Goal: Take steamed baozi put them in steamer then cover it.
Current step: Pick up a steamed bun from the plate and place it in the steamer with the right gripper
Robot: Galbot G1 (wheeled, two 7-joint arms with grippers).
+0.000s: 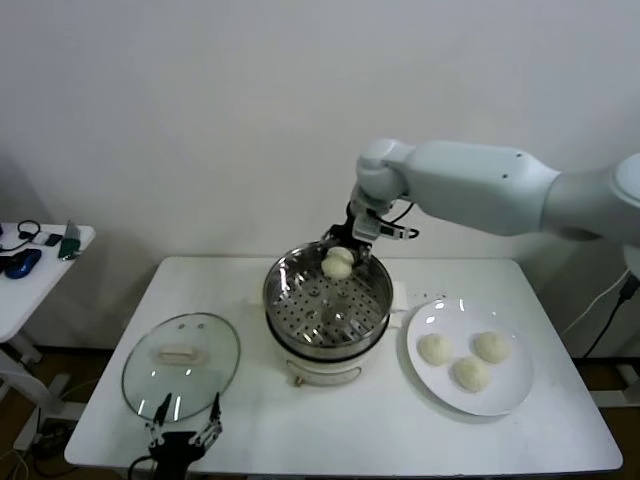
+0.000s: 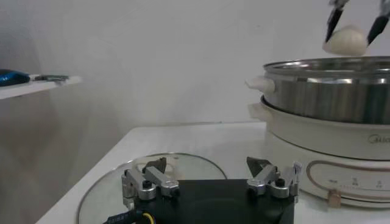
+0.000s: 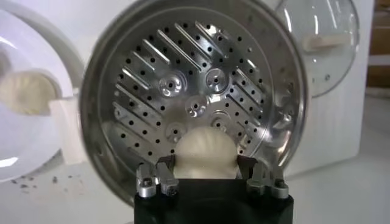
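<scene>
My right gripper [image 1: 340, 252] is shut on a cream-white baozi [image 1: 338, 264] and holds it above the far rim of the steel steamer [image 1: 300, 322], whose perforated floor [image 3: 195, 97] holds nothing. In the right wrist view the baozi [image 3: 206, 152] sits between the fingers [image 3: 166, 171], and it also shows in the left wrist view [image 2: 345, 40] above the steamer [image 2: 329, 91]. Three more baozi [image 1: 434, 348] [image 1: 490, 346] [image 1: 471, 374] lie on the white plate [image 1: 510, 392]. My left gripper [image 1: 184, 425] is open and empty at the table's front edge, just before the glass lid [image 1: 181, 365].
The steamer sits on a white electric pot base [image 1: 316, 366] at the table's middle. A small side table [image 1: 40, 262] with dark items stands at the far left. The white wall lies close behind the table.
</scene>
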